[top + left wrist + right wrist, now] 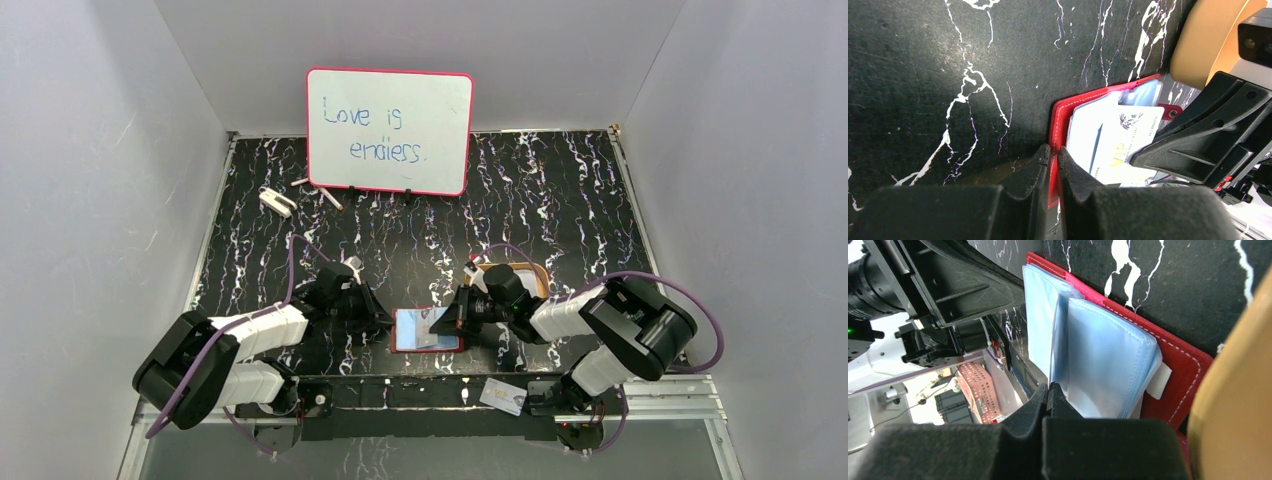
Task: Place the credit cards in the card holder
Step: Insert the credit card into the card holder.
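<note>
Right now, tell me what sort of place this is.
Probably a lab robot test cell: plain white walls box in a black marbled tabletop, the left arm and right arm are bolted at its near edge, and a handwritten whiteboard stands propped at the back.

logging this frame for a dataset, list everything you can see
whiteboard: 1, pink frame, upright at the back
card holder: 1, red, pale blue sleeves, open between the arms
credit cards: 2 seen, whitish; one on the holder, another on the near rail
tray: 1, orange rim, beside the right arm
small white items: a few, back left
table: 1, black marbled
left pincer: 1, black, slightly open around the holder's red edge
right pincer: 1, black, shut at the sleeves
</note>
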### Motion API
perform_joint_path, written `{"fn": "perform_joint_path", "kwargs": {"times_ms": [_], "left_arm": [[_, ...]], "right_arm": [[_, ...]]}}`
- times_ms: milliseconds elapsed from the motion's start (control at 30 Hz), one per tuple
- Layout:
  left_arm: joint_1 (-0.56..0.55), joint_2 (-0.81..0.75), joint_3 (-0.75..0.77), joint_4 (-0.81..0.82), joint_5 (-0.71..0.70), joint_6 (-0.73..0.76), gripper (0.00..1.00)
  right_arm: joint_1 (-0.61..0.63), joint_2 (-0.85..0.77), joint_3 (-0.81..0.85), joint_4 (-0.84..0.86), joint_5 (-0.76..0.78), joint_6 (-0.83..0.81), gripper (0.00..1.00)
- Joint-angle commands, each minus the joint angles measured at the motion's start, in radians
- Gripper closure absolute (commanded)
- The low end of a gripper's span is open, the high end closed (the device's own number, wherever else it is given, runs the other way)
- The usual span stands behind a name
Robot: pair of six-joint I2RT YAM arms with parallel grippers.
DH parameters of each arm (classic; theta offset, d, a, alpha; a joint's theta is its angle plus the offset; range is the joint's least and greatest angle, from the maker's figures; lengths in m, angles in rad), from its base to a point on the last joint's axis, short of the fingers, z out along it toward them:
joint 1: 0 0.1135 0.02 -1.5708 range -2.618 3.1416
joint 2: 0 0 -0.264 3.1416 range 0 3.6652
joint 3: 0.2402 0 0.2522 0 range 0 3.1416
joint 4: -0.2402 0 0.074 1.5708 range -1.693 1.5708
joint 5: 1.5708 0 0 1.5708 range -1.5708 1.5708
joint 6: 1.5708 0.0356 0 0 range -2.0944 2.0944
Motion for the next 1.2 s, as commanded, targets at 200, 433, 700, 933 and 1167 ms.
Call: {"fn": "perform_joint_path", "kwargs": {"times_ms": [200,433,700,933,1167], "left_arm": [[-0.010,-0.010,-0.012,-0.034,-0.001,0.010,0.91],[-0.010,-0.009,0.003,-0.045,-0.004,0.018,0.91],[-0.010,-0.012,-0.001,-0.050,-0.008,0.018,0.92],[-0.010,-0.010,0.000,-0.049,-0.009,0.018,0.92],[-0.010,-0.007,0.003,-0.049,-0.009,0.016,0.92]], "right_arm": [[0.021,-0.080,0.097,-0.352,0.121,-0.191,1.00],[0.021,-0.100,0.106,-0.392,0.137,-0.214,1.00],[0.021,-0.087,0.110,-0.382,0.130,-0.223,1.00],[0.021,-0.087,0.109,-0.389,0.129,-0.224,1.00],[0.021,-0.076,0.099,-0.365,0.109,-0.207,1.00]]}}
